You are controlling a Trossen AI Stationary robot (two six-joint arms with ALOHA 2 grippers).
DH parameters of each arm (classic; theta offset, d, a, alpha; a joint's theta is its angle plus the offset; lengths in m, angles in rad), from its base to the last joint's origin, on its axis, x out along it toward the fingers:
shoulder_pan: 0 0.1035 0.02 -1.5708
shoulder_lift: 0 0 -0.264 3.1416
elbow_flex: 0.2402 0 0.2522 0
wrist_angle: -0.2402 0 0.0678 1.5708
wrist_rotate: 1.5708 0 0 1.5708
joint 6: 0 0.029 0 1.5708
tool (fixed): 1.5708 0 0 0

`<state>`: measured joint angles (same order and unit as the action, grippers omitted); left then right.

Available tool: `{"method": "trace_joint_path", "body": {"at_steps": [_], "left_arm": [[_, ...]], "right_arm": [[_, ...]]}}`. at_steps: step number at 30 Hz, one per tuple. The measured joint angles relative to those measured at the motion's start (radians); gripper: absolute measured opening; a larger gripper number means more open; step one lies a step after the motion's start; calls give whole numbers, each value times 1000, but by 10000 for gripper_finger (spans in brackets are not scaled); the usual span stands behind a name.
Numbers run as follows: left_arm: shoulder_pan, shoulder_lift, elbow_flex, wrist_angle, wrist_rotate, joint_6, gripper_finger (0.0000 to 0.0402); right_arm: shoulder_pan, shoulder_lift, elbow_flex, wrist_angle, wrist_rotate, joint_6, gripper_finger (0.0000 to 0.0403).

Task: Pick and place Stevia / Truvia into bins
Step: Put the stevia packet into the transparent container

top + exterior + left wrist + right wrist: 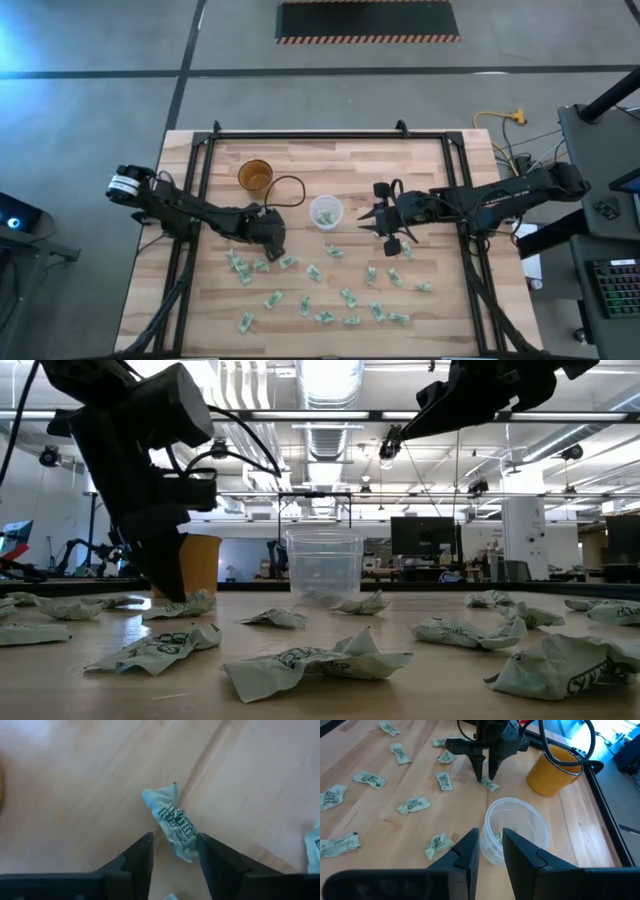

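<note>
Several crumpled pale green and white Stevia sachets [345, 296] lie flat over the near half of the wooden table. The clear plastic bin [326, 211] stands upright at the table's middle with a sachet [496, 838] inside. My left gripper [173, 856] points down, open, to the left of the bin. Its fingers stand on either side of one sachet [171, 820] on the table. My right gripper [491, 847] hovers to the right of the bin and above its rim, open by a narrow gap, with nothing seen between its fingers. My left gripper comes at the sachet from above, slanting down, with one finger on each side of its near end [186, 848]. The sachet lies flat on the table. I cannot tell whether the fingers touch it.
An amber-brown cup [255, 176] stands behind and to the left of the bin, close to my left arm's cable. A black metal frame [320, 136] runs along the table's far and side edges. Bare wood lies between the two cups and the far edge.
</note>
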<state>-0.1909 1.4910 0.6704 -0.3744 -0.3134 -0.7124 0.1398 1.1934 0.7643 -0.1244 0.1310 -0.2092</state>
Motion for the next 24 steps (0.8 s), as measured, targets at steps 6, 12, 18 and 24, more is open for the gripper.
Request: {"method": "trace_joint_path", "body": {"at_steps": [6,12,18,24], "left_arm": [[0,0,0,2,37,42,37],[-1,0,10,1,43,94,7],[-8,0,67,0,21,167,7],[-27,-1,149,0,-105,264,7]], "right_arm": [[0,0,0,-2,0,0,79],[0,0,0,-11,0,-1,70],[0,0,-2,-34,0,-1,69],[0,0,-2,-37,0,0,73]]}}
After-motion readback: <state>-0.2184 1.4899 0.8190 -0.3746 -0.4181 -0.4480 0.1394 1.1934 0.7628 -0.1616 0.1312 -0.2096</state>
